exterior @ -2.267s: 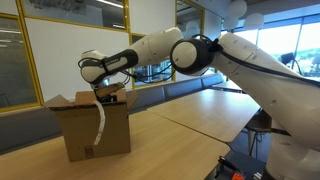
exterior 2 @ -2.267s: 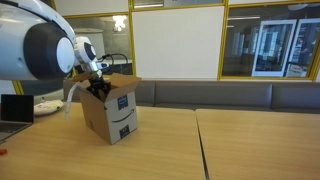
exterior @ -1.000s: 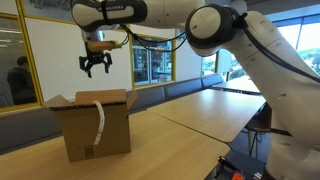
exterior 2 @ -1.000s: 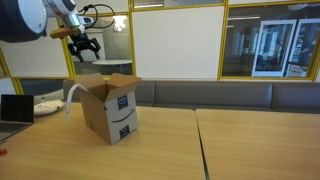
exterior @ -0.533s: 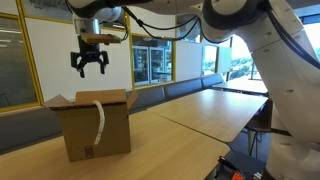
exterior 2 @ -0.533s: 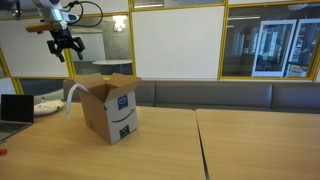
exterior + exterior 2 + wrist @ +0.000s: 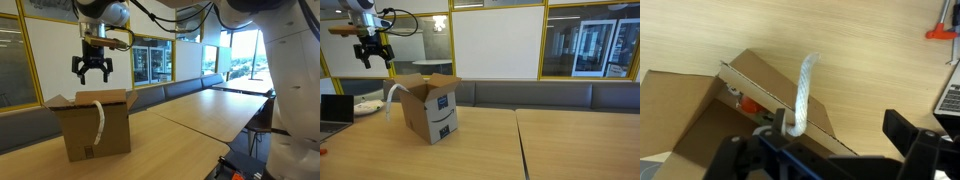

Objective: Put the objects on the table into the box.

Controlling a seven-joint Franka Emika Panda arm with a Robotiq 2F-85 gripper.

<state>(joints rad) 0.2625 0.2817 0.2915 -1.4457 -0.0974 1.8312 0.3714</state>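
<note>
Hanging high over the box, the jaws stand wide apart with nothing between them. In both exterior views they point straight down, well clear of the flaps. The arm reaches across the top of an exterior view to carry them.

The box stands on the worktop with its flaps open and spread. A white cord comes out over the top rim and hangs down the outer wall, arcing clear of the cardboard. In an exterior view the cord shows as a pale curve at the box's side.

The wrist view looks down into the opening. There the cord rises from inside, crosses the edge of the wall and bends out over the pale wooden worktop. The dark fingers show at the bottom of that view, far apart and holding nothing. Just under a flap a patch of orange-red shows inside the box, too little of it to tell what it is.

A laptop sits on the worktop well apart from the box, and its corner shows at the edge of the wrist view. Near it lies a small red thing, clear of the box.
</note>
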